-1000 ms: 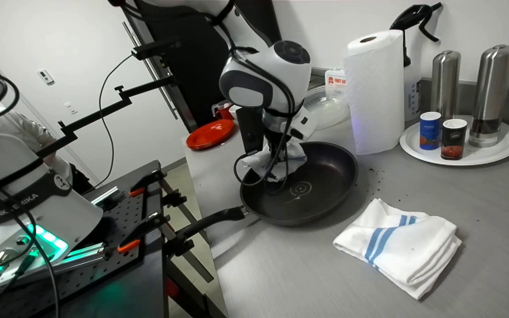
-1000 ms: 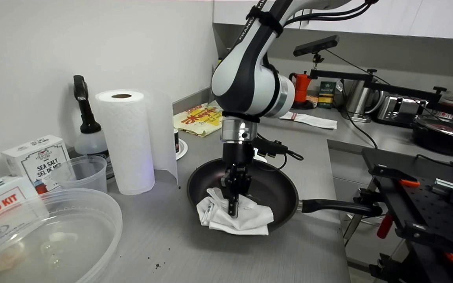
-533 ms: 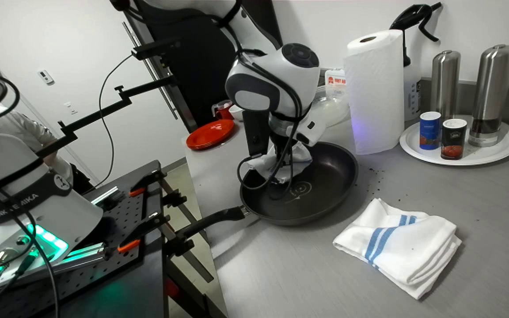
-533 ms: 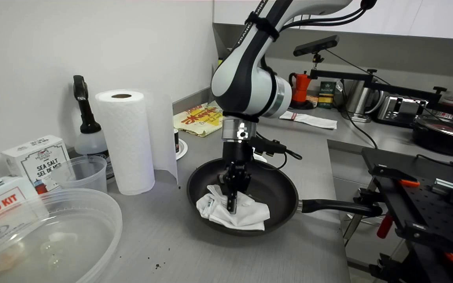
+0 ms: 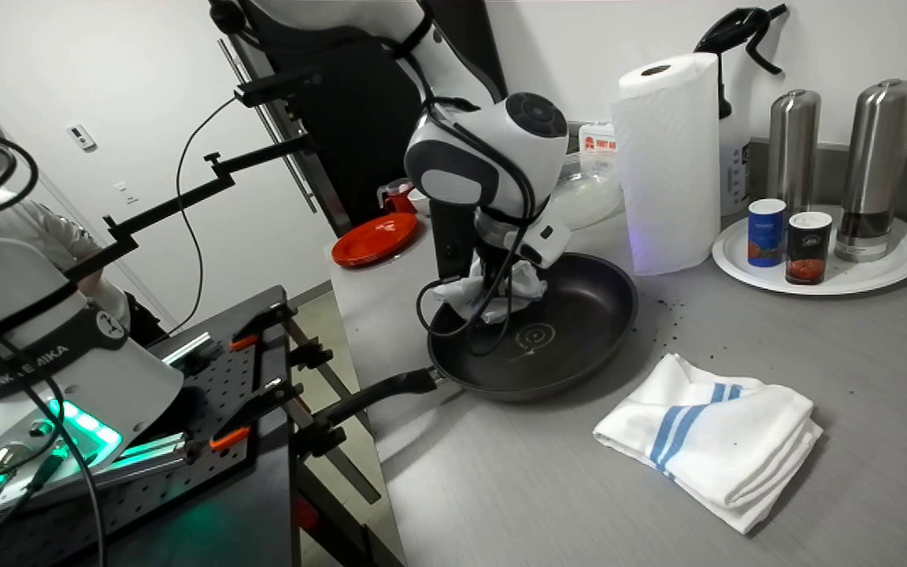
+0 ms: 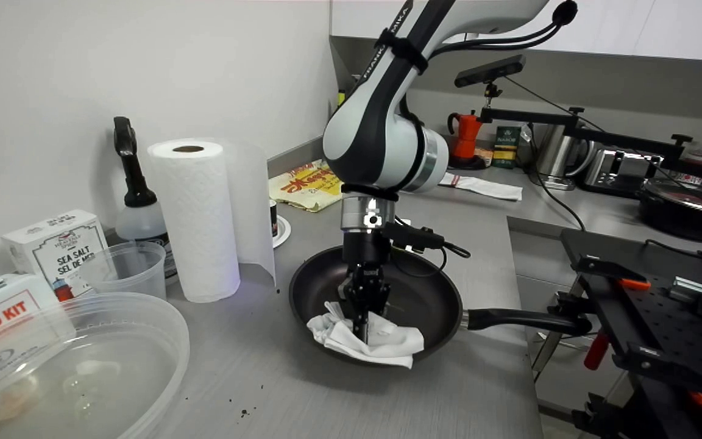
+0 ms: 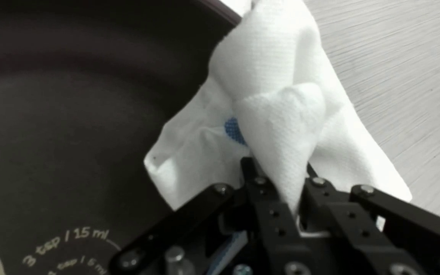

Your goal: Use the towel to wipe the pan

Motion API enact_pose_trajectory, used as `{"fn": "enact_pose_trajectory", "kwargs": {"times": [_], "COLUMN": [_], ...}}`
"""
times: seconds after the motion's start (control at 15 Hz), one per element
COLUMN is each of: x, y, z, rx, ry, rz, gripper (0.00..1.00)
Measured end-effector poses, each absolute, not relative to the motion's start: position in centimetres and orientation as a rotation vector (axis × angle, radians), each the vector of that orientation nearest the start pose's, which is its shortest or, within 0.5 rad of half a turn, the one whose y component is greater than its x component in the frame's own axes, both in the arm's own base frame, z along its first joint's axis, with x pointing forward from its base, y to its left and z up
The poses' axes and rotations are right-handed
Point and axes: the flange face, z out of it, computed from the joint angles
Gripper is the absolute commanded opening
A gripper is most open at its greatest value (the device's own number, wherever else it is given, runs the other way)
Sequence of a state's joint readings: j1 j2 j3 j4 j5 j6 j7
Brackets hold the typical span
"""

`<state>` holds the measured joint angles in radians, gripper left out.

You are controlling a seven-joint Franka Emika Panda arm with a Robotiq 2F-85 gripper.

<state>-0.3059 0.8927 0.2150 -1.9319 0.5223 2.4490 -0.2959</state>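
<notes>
The white towel with a blue mark (image 7: 281, 110) is bunched between my gripper's fingers. My gripper (image 7: 279, 167) is shut on it, with a thick fold standing up between the fingers. The dark pan (image 5: 579, 339) stands on the grey counter. In an exterior view the gripper (image 6: 361, 329) points down, and the towel (image 6: 390, 344) lies over the pan's near inner wall and rim. In the wrist view the pan's bare floor (image 7: 71, 141) shows beside the towel, with printed measures. The fingertips are partly hidden by cloth, and in an exterior view by cables.
A second folded white towel with blue stripes (image 5: 713, 441) lies beside the pan. A paper towel roll (image 5: 670, 173) and a plate with shakers (image 5: 886, 272) stand behind. The pan's handle (image 6: 521, 321) sticks out over the counter edge. A clear tub (image 6: 180, 360) and crumbs (image 6: 244, 413) are nearby.
The gripper and towel shifted inward over the pan half a second ago, then moved back and lower toward the rim. The towel stays gripped. The pan has not visibly moved.
</notes>
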Motion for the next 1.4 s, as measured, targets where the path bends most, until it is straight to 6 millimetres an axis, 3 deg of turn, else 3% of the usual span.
{"fn": "enact_pose_trajectory", "kwargs": {"times": [0.47, 0.67, 1.07, 1.4], "x": [54.1, 54.2, 55.1, 55.3], "y": [-4.3, -4.3, -3.2, -6.0], "z": [-0.2, -0.5, 0.9, 1.5], "rx": [-2.610, -2.702, -2.945, -3.121], "ry": [0.474, 0.477, 0.399, 0.400], "rz": [0.410, 0.413, 0.397, 0.358], "gripper": [0.04, 0.04, 0.04, 0.04]}}
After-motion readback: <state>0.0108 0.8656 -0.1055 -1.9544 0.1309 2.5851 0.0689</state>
